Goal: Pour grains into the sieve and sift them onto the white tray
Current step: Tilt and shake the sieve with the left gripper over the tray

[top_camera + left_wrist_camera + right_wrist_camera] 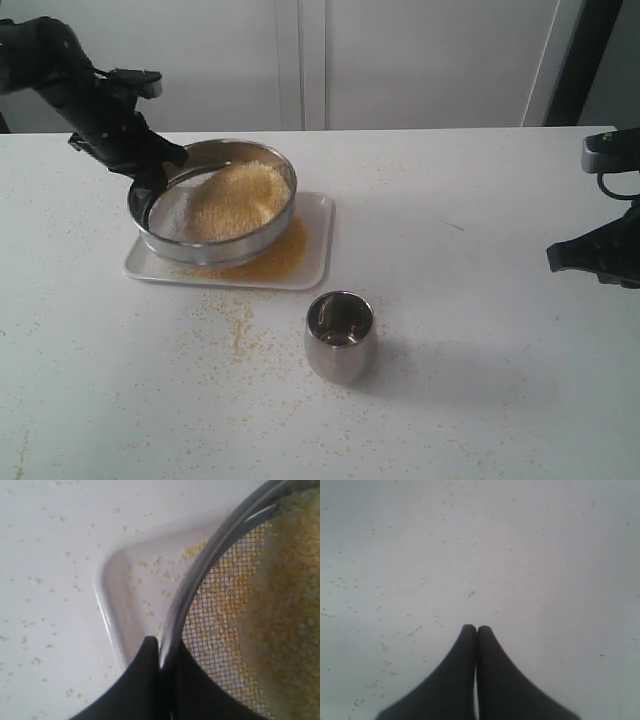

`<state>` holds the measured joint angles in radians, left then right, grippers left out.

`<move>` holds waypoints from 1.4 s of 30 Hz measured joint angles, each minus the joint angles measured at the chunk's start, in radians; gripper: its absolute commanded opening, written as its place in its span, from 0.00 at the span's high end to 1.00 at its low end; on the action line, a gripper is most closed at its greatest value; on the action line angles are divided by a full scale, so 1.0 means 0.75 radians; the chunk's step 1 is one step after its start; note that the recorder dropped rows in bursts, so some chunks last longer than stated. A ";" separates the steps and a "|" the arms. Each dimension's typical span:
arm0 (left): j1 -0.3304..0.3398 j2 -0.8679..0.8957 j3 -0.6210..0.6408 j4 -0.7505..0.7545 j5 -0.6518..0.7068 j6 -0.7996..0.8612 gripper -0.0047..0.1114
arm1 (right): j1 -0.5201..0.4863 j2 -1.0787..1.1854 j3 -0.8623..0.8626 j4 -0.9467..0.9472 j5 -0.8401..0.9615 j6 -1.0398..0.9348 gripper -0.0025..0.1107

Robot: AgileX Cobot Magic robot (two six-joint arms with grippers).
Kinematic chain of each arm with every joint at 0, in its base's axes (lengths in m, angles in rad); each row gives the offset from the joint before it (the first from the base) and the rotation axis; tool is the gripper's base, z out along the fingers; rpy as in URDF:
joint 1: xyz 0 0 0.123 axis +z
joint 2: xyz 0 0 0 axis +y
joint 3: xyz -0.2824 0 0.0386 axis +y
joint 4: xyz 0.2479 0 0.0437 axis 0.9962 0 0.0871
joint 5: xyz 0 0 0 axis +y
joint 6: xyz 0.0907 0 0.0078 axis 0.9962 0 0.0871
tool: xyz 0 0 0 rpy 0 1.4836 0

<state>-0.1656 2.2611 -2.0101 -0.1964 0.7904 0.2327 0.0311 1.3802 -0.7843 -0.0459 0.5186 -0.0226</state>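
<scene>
Left pincer (150,180) clamped on sieve (205,252) rim, upper left of frame, tilted over white tray (316,212). Right pincer (476,630) together, idle. Risk: 1-point grip slips; grains (240,198) overshoot tray edge onto tabletop (480,380).

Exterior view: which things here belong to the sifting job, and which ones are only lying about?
In the job: sieve, gripped at its rim by the left hand; grains, heaped in it and fallen on the white tray below.
Lying about: steel cup, upright, apart from the tray; stray granules on the table; right hand, shut and empty.
</scene>
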 measured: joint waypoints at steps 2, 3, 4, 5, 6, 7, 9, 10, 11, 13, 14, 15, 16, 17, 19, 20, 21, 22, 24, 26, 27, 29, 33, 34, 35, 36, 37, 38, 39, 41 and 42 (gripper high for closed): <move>-0.011 0.005 0.000 0.078 0.034 -0.226 0.96 | 0.000 0.000 0.000 0.000 0.000 0.000 0.98; 0.014 0.006 0.000 0.053 0.022 -0.277 0.96 | 0.000 0.000 0.000 0.000 0.000 0.000 0.98; 0.028 0.006 0.000 0.035 0.009 -0.246 0.96 | 0.000 0.000 0.000 0.000 0.000 0.000 0.98; 0.039 0.006 0.000 0.014 0.007 -0.163 0.96 | 0.000 0.000 0.000 0.000 0.000 0.000 0.98; 0.042 0.006 0.000 -0.002 0.014 -0.047 0.96 | 0.000 0.000 0.000 0.000 0.000 0.000 0.98; 0.044 0.006 0.000 -0.015 0.031 0.057 0.96 | 0.000 0.000 0.000 0.000 0.000 0.000 0.98; 0.041 0.006 0.000 -0.012 0.073 0.067 0.96 | 0.000 0.000 0.000 0.000 0.000 0.000 0.98; 0.041 0.006 0.000 -0.016 0.082 -0.028 0.96 | 0.000 0.000 0.000 0.000 0.000 0.000 0.98; 0.044 0.008 0.000 -0.043 0.079 -0.131 0.96 | 0.000 0.000 0.000 0.000 0.000 0.000 0.98; 0.059 0.008 0.000 -0.136 0.040 -0.151 0.96 | 0.000 0.000 0.000 0.000 0.000 0.000 0.98; 0.065 0.008 0.000 -0.180 0.023 -0.066 0.96 | 0.000 0.000 0.000 0.000 0.000 0.000 0.98; 0.067 0.006 0.000 -0.204 0.033 0.083 0.96 | 0.000 0.000 0.000 0.000 0.000 0.000 0.98; 0.056 0.001 0.000 -0.186 0.061 0.136 0.96 | 0.000 0.000 0.000 0.000 0.000 0.000 0.98; 0.047 0.001 0.000 -0.143 0.074 0.085 0.96 | 0.000 0.000 0.000 0.000 0.000 0.000 0.98; 0.039 0.003 0.000 -0.076 0.068 -0.144 0.96 | 0.000 0.000 0.000 0.000 0.000 0.000 0.98; 0.039 0.003 0.000 -0.073 0.053 -0.191 0.96 | 0.000 0.000 0.000 0.000 0.000 0.000 0.98; 0.044 0.003 0.000 -0.087 0.027 -0.177 0.96 | 0.000 0.000 0.000 0.000 0.000 0.000 0.98; 0.048 0.003 0.000 -0.105 0.012 -0.091 0.96 | 0.000 0.000 0.000 0.000 0.000 0.000 0.98; 0.044 0.003 0.000 -0.132 0.027 0.123 0.96 | 0.000 0.000 0.000 0.000 0.000 0.000 0.98; 0.025 0.003 0.000 -0.106 0.057 0.101 0.96 | 0.000 0.000 0.000 0.000 0.000 0.000 0.98; 0.017 0.005 0.000 -0.082 0.057 -0.018 0.96 | 0.000 0.000 0.000 0.000 0.000 0.000 0.98; 0.010 0.008 0.000 -0.092 0.015 -0.194 0.96 | 0.000 0.000 0.000 0.000 0.000 0.000 0.98; -0.003 0.003 0.000 -0.099 -0.005 0.053 0.96 | 0.000 0.000 0.000 0.003 0.000 0.000 0.98; -0.016 0.004 0.000 -0.062 0.020 0.055 0.96 | 0.000 0.000 0.000 0.003 0.000 0.000 0.98; -0.028 0.004 0.000 -0.016 0.038 -0.020 0.96 | 0.000 0.000 0.000 0.003 0.000 0.000 0.98; -0.035 0.004 0.000 0.013 0.041 -0.145 0.96 | 0.000 0.000 0.000 0.003 0.000 0.000 0.98; -0.039 0.004 0.000 0.028 0.035 -0.258 0.96 | 0.000 0.000 0.000 0.003 0.000 0.000 0.98; -0.039 0.006 0.000 0.025 0.013 -0.310 0.96 | 0.000 0.000 0.000 0.003 0.000 0.000 0.98; -0.036 0.006 0.000 0.008 -0.008 -0.286 0.96 | 0.000 0.000 0.000 0.003 0.000 0.000 0.98; -0.036 0.003 0.000 -0.018 -0.026 -0.086 0.96 | 0.000 0.000 0.000 0.003 0.000 0.000 0.98; -0.042 0.003 0.000 -0.018 -0.012 -0.018 0.96 | 0.000 0.000 0.000 0.003 0.000 0.000 0.98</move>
<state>-0.1968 2.2636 -2.0101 -0.2100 0.7810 0.2195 0.0311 1.3802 -0.7843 -0.0438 0.5186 -0.0226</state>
